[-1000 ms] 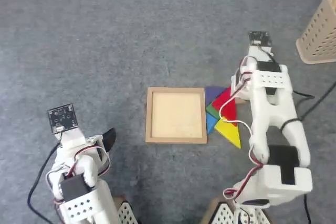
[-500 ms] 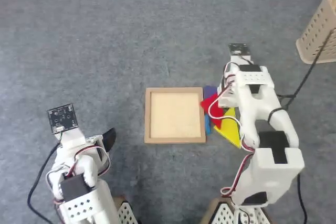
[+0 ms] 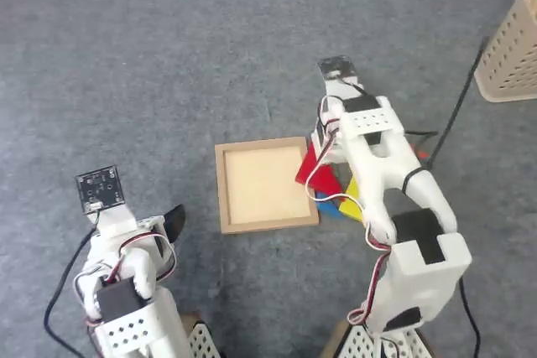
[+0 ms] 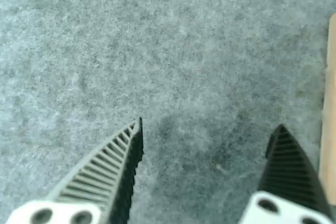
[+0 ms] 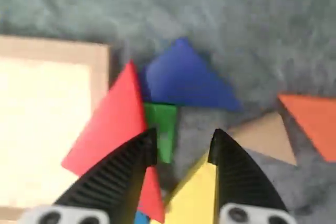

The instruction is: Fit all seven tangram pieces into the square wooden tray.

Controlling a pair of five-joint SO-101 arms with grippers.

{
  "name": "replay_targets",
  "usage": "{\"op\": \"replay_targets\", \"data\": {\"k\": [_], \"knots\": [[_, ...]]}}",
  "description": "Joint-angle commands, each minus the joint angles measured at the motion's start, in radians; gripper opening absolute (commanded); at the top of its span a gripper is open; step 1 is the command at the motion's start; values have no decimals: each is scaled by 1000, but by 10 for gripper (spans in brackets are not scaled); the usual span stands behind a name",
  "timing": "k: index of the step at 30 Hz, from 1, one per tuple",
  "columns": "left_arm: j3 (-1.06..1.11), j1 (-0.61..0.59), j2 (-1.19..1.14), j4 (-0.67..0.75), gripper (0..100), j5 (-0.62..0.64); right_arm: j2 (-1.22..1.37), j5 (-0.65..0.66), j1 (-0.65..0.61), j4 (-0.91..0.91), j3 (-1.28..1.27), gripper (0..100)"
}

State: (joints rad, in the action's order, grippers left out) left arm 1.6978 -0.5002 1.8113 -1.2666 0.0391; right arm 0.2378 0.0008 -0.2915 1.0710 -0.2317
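The square wooden tray (image 3: 225,186) lies mid-table, slightly turned, with nothing inside. My right arm (image 3: 362,126) hangs over the tangram pieces at the tray's right side. In the right wrist view my right gripper (image 5: 181,142) is open just above the pieces, holding nothing. Below it lie a green piece (image 5: 161,124), a red triangle (image 5: 113,129) overlapping the tray's rim (image 5: 100,77), a dark blue triangle (image 5: 184,77), a yellow piece (image 5: 197,198), a tan triangle (image 5: 265,137) and an orange piece (image 5: 312,121). My left gripper (image 4: 207,135) stands open over bare carpet.
A perforated beige basket (image 3: 512,48) stands at the far right edge. The tray's edge (image 4: 331,103) shows beside the left gripper. My left arm (image 3: 126,245) sits at the near left. Grey carpet covers the whole table.
My right arm has swung left over the pieces. The pieces and the tray have slid left, and the tray has turned slightly. The left arm has not moved.
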Motion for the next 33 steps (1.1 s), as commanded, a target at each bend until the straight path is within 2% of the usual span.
{"op": "replay_targets", "data": {"k": [1,14,19,22,26,30,33], "knots": [[-13,2,12,2,354,-2,-65,77,-77,-12,58,167],[-13,2,12,2,354,-2,-56,117,-265,-10,58,166],[-13,2,12,2,354,-2,-147,112,-263,-2,48,166],[-13,2,12,2,354,-2,-282,110,-272,-2,-48,166],[-13,2,12,2,354,-2,-432,120,-292,-143,-292,119],[-13,2,12,2,354,-2,-463,147,-291,-255,-457,7],[-13,2,12,2,354,-2,-438,183,-291,-257,-474,8]]}}
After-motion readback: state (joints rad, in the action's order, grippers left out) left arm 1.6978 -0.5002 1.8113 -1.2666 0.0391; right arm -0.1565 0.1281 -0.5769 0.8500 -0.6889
